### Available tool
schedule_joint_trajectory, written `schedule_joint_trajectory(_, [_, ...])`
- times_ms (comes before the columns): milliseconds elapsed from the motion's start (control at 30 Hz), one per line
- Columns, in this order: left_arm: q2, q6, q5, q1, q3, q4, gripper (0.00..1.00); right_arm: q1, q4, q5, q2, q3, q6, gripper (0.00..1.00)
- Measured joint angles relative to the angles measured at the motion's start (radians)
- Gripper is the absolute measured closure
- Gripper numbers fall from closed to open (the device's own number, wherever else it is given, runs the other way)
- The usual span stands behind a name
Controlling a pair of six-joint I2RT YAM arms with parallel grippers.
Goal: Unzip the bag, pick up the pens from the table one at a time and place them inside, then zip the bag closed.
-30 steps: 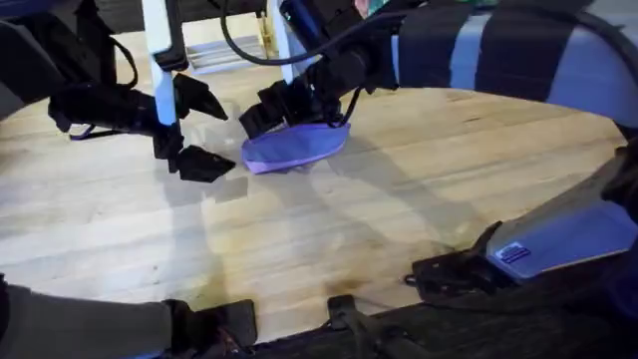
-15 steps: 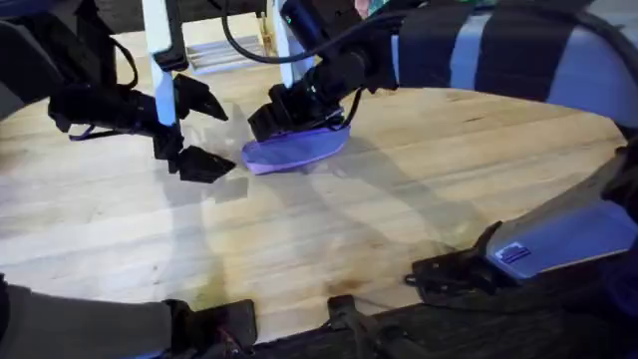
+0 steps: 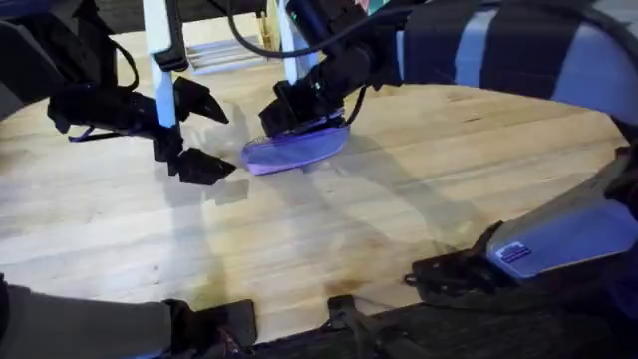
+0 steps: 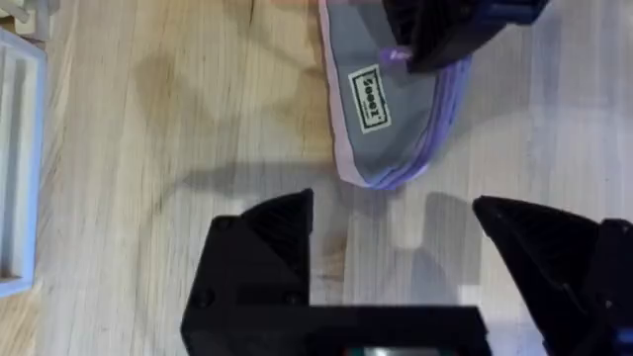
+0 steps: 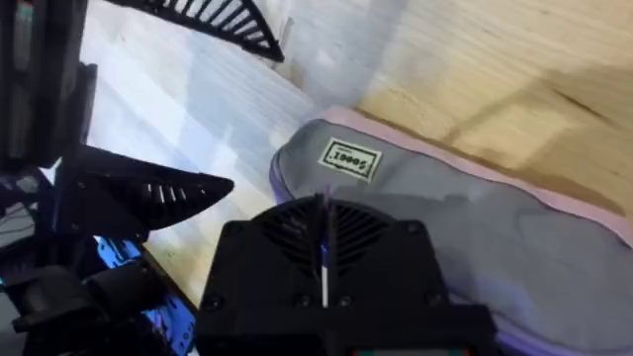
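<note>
The lavender bag lies on the table at the back middle, its white label facing up. My right gripper reaches across and sits on the bag's top edge. In the right wrist view its fingers are pressed together over the bag. A small purple tab sticks out at their tips, apparently the zipper pull. My left gripper hovers open just left of the bag, with nothing between its fingers. The pens are out of view.
A white rack stands at the table's back left. A white tray edge lies beside my left gripper. Bare wood stretches across the middle and right of the table.
My right gripper has slid slightly to the right along the bag's top edge and closed in on it. The left arm has not moved.
</note>
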Motion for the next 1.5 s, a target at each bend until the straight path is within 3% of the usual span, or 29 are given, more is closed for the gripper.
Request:
schedule_joint_trajectory(200, [0.000,0.000,0.018,0.000,0.000,0.000,0.008,-0.034,-0.006,0.000,-0.082,0.000,0.000,0.970])
schedule_joint_trajectory(633, [0.000,0.000,0.187,-0.013,0.000,-0.024,0.008,-0.040,-0.008,0.000,-0.138,0.000,-0.001,0.970])
schedule_joint_trajectory(933, [0.033,0.000,0.192,-0.104,0.000,0.000,0.006,-0.040,-0.008,0.000,-0.138,0.000,-0.001,0.971])
schedule_joint_trajectory(1200, [0.113,0.000,0.174,-0.114,0.000,0.010,0.002,-0.040,-0.008,-0.003,-0.138,0.000,-0.001,0.971])
schedule_joint_trajectory(1267, [0.123,-0.001,0.172,-0.114,0.000,0.011,0.128,-0.040,-0.008,-0.003,-0.138,0.000,-0.001,0.972])
schedule_joint_trajectory(1400, [0.127,0.000,0.166,-0.114,0.000,0.019,0.641,-0.040,-0.008,-0.004,-0.138,0.000,-0.001,0.971])
schedule_joint_trajectory(1500, [0.127,0.004,0.167,-0.113,0.001,0.024,0.880,-0.040,-0.008,-0.004,-0.138,0.000,-0.001,0.971])
